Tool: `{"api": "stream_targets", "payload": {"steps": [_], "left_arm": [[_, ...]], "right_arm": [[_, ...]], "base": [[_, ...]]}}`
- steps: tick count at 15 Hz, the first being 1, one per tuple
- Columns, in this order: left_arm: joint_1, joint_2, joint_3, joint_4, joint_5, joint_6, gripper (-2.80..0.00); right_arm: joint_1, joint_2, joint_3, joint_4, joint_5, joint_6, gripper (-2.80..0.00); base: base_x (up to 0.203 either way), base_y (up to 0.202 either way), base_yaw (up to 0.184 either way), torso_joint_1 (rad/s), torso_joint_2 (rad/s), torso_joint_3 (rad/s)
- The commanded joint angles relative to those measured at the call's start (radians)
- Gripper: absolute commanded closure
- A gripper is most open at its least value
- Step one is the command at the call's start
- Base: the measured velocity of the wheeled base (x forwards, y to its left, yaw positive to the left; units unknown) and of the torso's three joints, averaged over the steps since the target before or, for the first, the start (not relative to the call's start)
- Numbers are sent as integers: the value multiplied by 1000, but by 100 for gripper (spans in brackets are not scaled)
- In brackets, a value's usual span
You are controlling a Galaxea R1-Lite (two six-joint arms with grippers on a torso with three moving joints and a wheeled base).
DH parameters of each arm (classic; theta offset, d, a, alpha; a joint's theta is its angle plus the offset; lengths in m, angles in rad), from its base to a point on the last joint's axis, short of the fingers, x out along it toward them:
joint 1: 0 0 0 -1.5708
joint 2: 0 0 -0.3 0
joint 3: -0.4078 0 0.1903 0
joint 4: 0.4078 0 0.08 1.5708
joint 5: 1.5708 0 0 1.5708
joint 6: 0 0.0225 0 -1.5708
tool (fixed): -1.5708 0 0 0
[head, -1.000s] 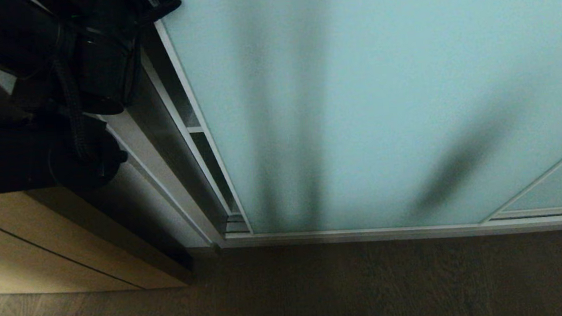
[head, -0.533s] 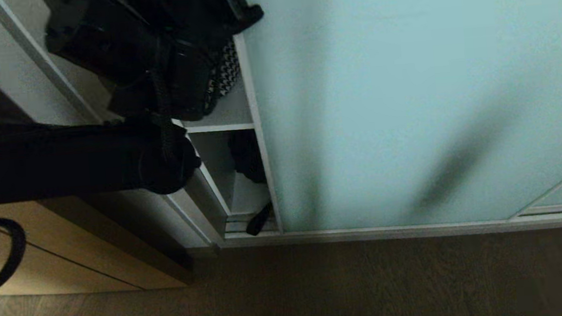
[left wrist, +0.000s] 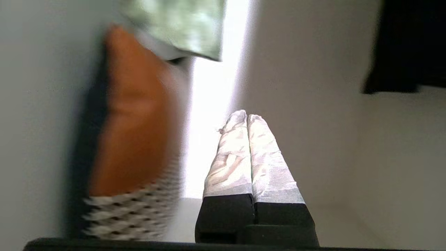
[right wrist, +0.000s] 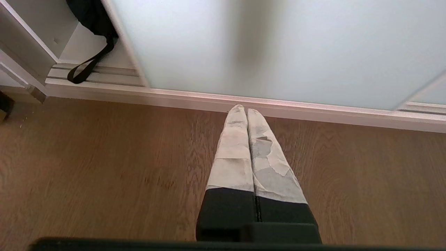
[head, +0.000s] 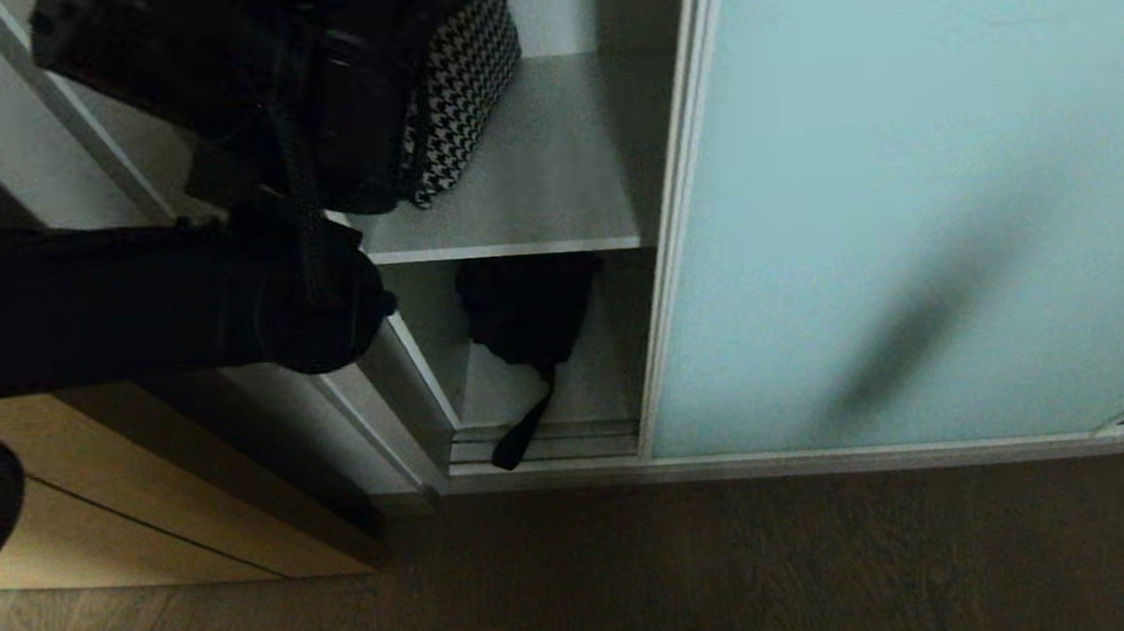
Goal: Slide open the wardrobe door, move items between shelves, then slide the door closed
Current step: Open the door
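Wardrobe door (head: 912,178) stands partly open above wood-grain floor (head: 643,580).

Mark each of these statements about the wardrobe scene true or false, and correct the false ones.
1. The sliding wardrobe door is fully closed. False: it stands partly open, baring the wardrobe's left side.
2. A houndstooth bag rests on the shelf. True.
3. The black garment lies on the brown floor. False: it sits inside the wardrobe under that shelf, its strap dangling onto the bottom track.
4. The left hand is shut and holds nothing. True.
5. The right hand grips the door's frame. False: it is shut, empty, over the floor.
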Motion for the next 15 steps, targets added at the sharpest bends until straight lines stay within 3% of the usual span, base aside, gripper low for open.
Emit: {"api": "stream_targets", "payload": {"steps": [1, 6, 10, 15], "left_arm": [[60, -82, 120, 8, 13, 1, 0], [230, -220, 577, -39, 38, 3, 0], [262, -449, 941, -64, 101, -2, 0], [273, -730, 1292, -62, 169, -36, 0]], "right_arm": [[0, -2, 0, 0, 0, 0, 0], [0, -2, 0, 0, 0, 0, 0], [0, -2, 0, 0, 0, 0, 0], [0, -2, 0, 0, 0, 0, 0]], "base": [[0, 0, 0, 0, 0, 0], [0, 0, 0, 0, 0, 0], [0, 0, 0, 0, 0, 0], [0, 0, 0, 0, 0, 0]]}}
